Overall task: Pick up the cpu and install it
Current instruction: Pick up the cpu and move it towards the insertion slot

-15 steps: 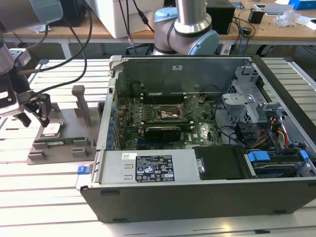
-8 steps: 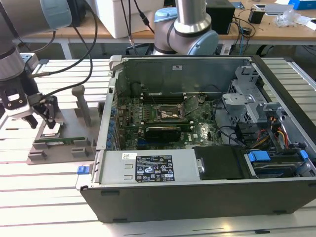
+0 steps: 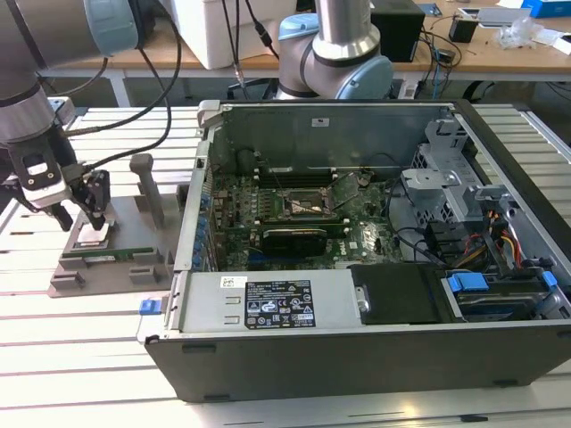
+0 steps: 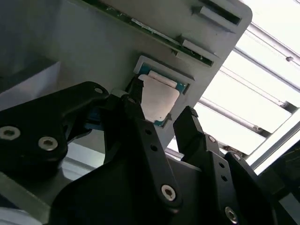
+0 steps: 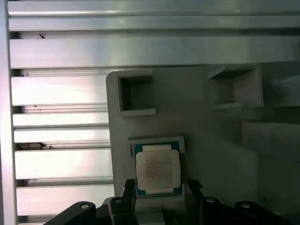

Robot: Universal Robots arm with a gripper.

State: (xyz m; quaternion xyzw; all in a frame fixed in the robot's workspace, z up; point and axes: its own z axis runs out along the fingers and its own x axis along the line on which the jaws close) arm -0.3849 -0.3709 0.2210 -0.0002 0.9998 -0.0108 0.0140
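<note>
First wrist view puts my gripper [image 5: 161, 185] right over the cpu [image 5: 157, 171], fingers spread either side, not clamped. It lies in the grey holder [image 5: 201, 122] pocket, outside the computer case [image 3: 357, 357]; pickup and install both remain, I judge.

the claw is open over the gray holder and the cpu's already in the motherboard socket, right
No: the cpu lies in its pocket on the gray holder, not in the motherboard socket. The first wrist view shows it there, below the open claw.
</note>
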